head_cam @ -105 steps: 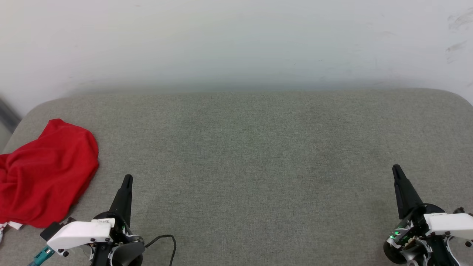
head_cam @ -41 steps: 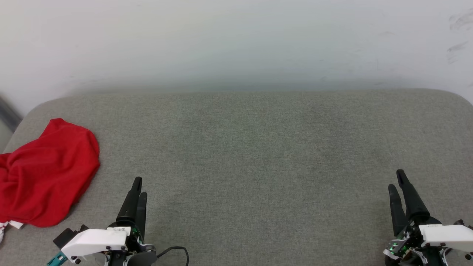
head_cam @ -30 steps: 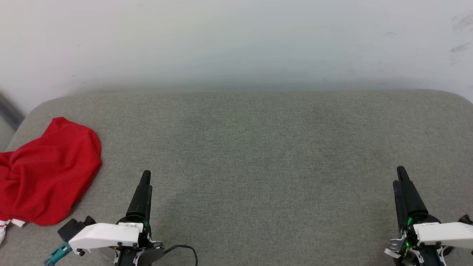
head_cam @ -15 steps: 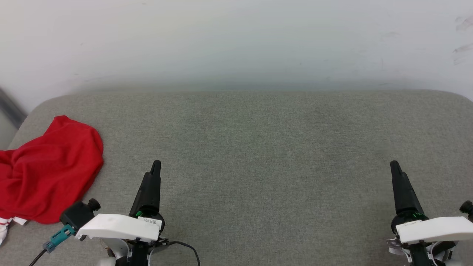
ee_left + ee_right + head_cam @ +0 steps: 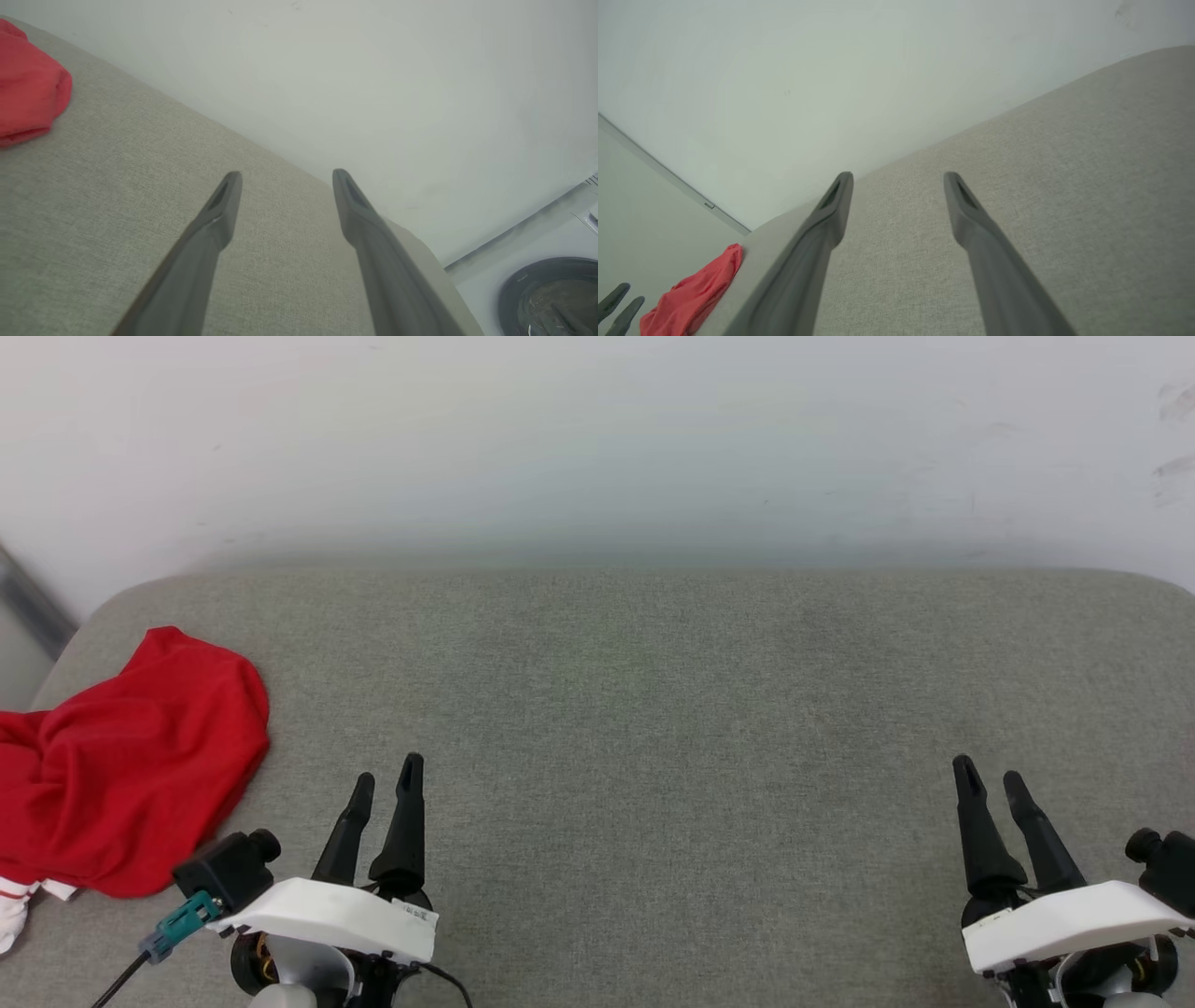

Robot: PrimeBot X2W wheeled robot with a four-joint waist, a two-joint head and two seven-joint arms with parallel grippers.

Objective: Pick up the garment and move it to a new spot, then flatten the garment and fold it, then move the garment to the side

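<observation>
— What has changed over the last few seconds?

— Both wrists have rolled. Each gripper showed as a single dark spike. Now the left gripper (image 5: 387,771) and the right gripper (image 5: 988,771) each show two fingers, spread wide with nothing between them. The left one has also edged rightward along the near edge. The view itself has shifted a little, so I wouldn't say the cloth has moved.

— Where is the cloth?

— The soft bright red jersey garment (image 5: 131,765) lies bunched at the left end of the grey woven-fabric cushion (image 5: 653,691), reaching its left edge. A white sleeve end (image 5: 13,907) with red stripes shows at its near side. The left gripper is near the garment but not touching it. The right gripper is well apart, by the near-right corner.

— What could spoil the pickup?

— It's a heap, so a pinch may catch only the top fold, and the rest would trail or drop. A sideways nudge could slide it off the left edge. The teal cable plug (image 5: 177,924) at the left wrist also sits just beside the hem, and I'd guess it could snag.
</observation>
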